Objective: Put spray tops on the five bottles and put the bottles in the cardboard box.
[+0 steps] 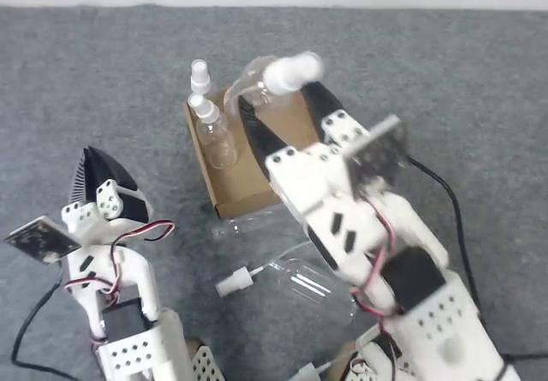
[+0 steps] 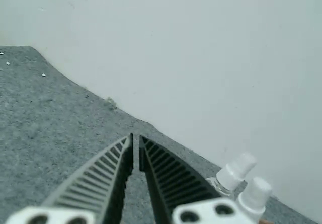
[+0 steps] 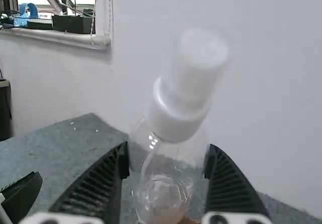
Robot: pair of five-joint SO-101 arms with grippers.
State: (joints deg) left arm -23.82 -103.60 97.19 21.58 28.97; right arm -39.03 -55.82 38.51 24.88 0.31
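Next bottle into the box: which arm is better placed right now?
Right. The right gripper is shut on a capped bottle held up at the cardboard box's far side. The left gripper is shut on nothing, away from the box.

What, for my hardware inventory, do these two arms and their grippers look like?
Both the left arm and right arm are white plastic shells with black motor blocks. The left gripper and right gripper have black, ribbed, tapering fingers. Red wires loop along the joints; a black cable trails off the right arm.
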